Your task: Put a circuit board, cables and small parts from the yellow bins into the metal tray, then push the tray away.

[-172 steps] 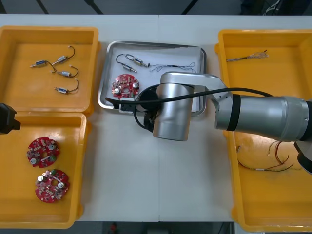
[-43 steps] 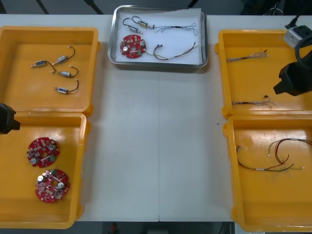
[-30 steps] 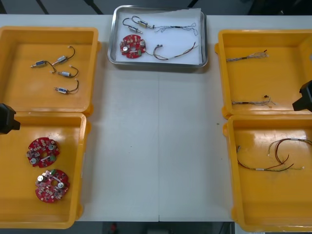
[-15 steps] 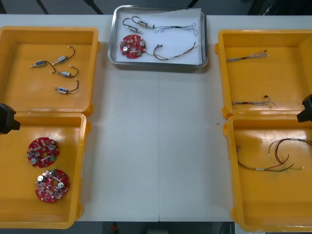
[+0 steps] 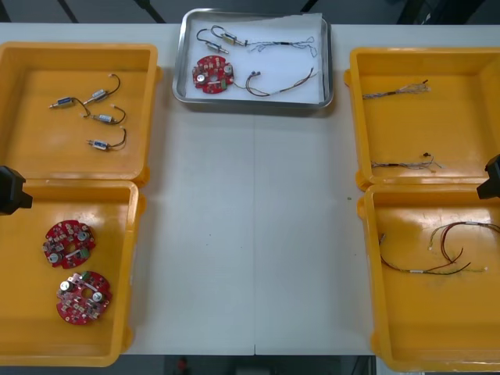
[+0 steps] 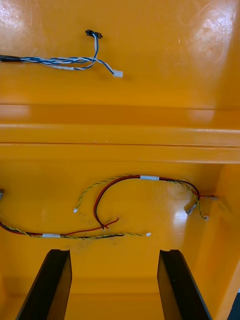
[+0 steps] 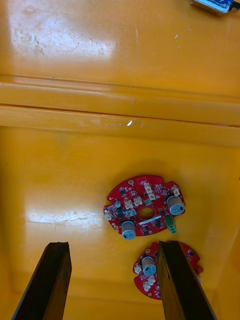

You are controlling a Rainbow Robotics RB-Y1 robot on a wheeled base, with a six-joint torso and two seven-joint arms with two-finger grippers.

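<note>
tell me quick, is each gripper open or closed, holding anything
Left gripper: open, holding nothing, near the circuit boards.
Right gripper: open, holding nothing, near the red and yellow cables.

No legible text, label, brand or number anywhere. The red circuit boards [image 7: 144, 214] sit just past the left gripper [image 7: 112, 245] fingertips, markings too small to read. The white sleeves [image 6: 149, 177] on the red and yellow cables [image 6: 175, 181], ahead of the right gripper [image 6: 114, 251], carry no readable print.
</note>
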